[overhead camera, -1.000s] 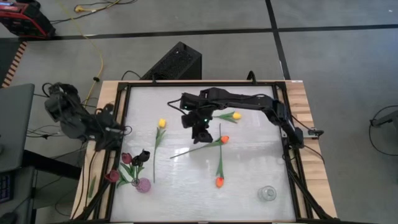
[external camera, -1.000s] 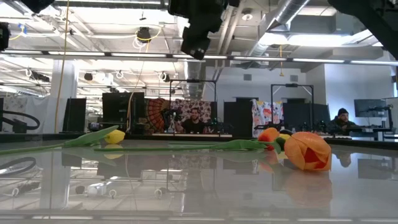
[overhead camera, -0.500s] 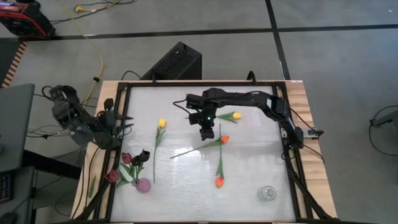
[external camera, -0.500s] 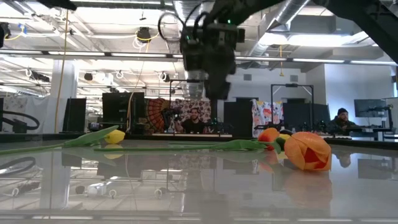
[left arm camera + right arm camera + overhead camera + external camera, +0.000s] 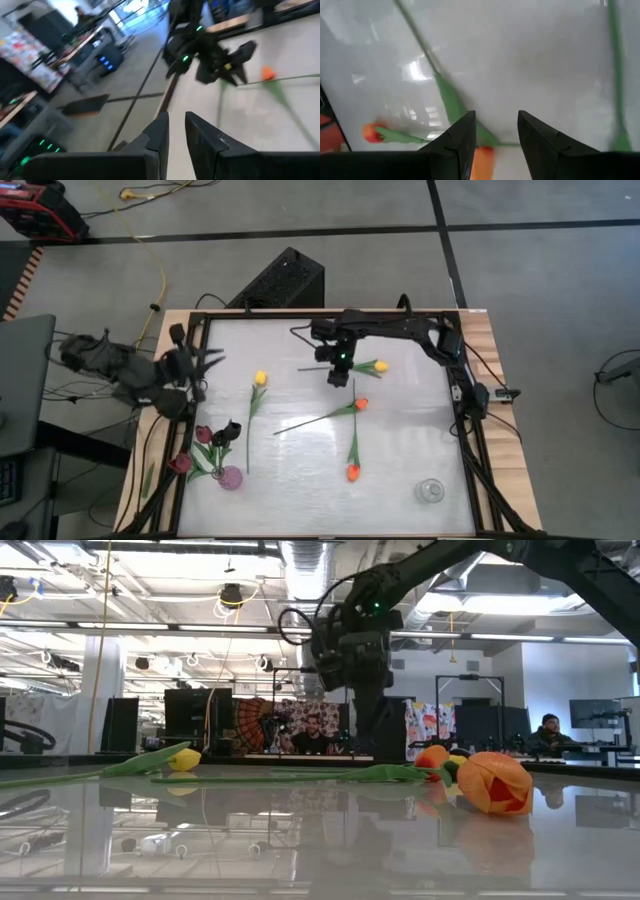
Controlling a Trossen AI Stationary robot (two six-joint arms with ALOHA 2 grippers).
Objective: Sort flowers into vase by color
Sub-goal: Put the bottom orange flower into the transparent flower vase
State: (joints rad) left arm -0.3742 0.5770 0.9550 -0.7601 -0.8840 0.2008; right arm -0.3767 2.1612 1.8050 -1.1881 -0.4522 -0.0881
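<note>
Several tulips lie flat on the white table: a yellow one [image 5: 260, 378] at mid-left, a yellow one [image 5: 379, 366] toward the far side, and two orange ones [image 5: 361, 404] [image 5: 353, 472]. My right gripper [image 5: 340, 376] hangs open just above the table, pointing steeply down, beside the far yellow tulip's stem [image 5: 318, 367]. Its wrist view shows a green stem and leaf [image 5: 447, 100] below the parted fingers. My left gripper [image 5: 205, 361] is over the table's left edge, a narrow gap between its fingers [image 5: 176, 130], with nothing in it. Maroon and black tulips [image 5: 203, 434] stand in a purple vase [image 5: 231, 477].
A clear glass vase [image 5: 430, 491] stands near the front right corner. In the low view the nearest orange tulip head [image 5: 495, 783] lies at the right and the yellow head [image 5: 183, 759] at the left. People sit at desks in the room beyond.
My right gripper has sunk toward the table and gone toward the far edge, nearer the far yellow tulip's stem, rolling as it went. My left arm has swung its gripper toward the far edge along the table's left side and turned it. The flowers have not moved.
</note>
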